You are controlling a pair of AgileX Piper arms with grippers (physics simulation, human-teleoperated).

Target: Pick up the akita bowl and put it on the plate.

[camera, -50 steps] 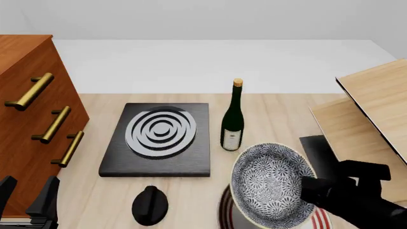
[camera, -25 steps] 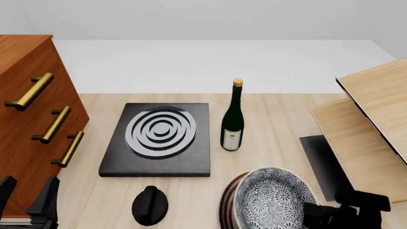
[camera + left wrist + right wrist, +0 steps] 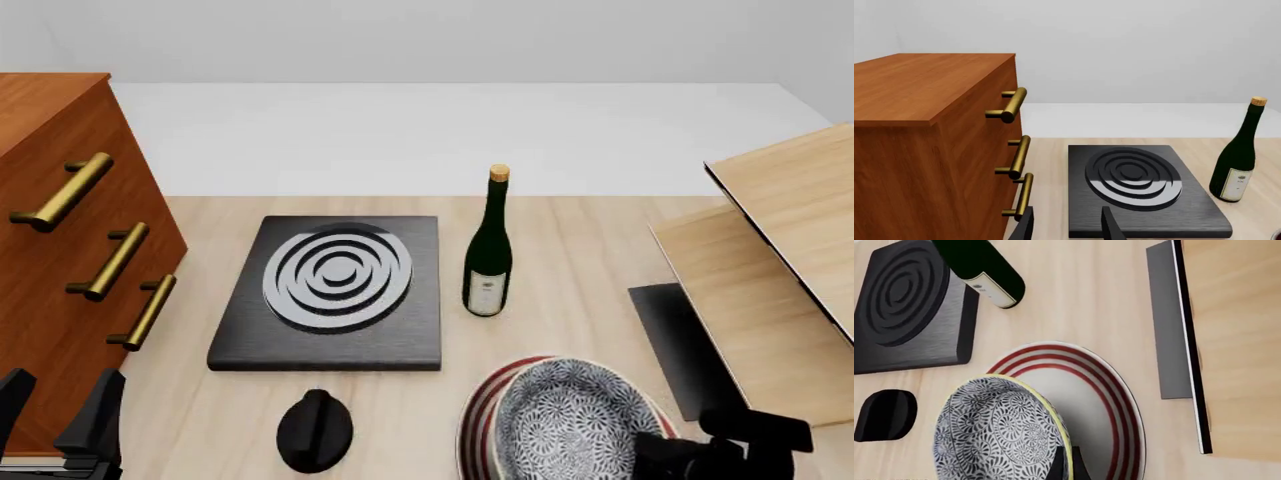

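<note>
Front view, landmark: the black slab (image 3: 331,295) with grey-white concentric rings is taken as the reference for every place below
Table (image 3: 574,240): pale wood, seen under everything
Drawer chest (image 3: 60,230): reddish wood with three brass handles, set just beside the slab on its left arm side
Wooden panels (image 3: 787,260): light wood, well apart from the slab on its right arm side, with a dark grey sheet (image 3: 674,340) lying beneath their near edge
Slab: lies flat on the table
Plate (image 3: 1111,405): white with red rings, laid flat on the table nearer the arms than the slab and off its right corner; its far rim is seen past the bowl
Akita bowl (image 3: 577,425): blue-and-white floral inside, tilted, seated over the plate; the right wrist view shows its lower side down at the plate, though contact cannot be told for sure
Wine bottle (image 3: 489,245): dark green with a cork, upright, just beside the slab's right edge
Black knob (image 3: 315,430): stands on the table just in front of the slab's near edge
Right gripper (image 3: 1066,465): closed over the bowl's rim on the side away from the slab, one dark finger seen inside the rim
Left gripper (image 3: 1066,225): empty, fingers parted, hung near the chest and the slab's left near corner
</note>
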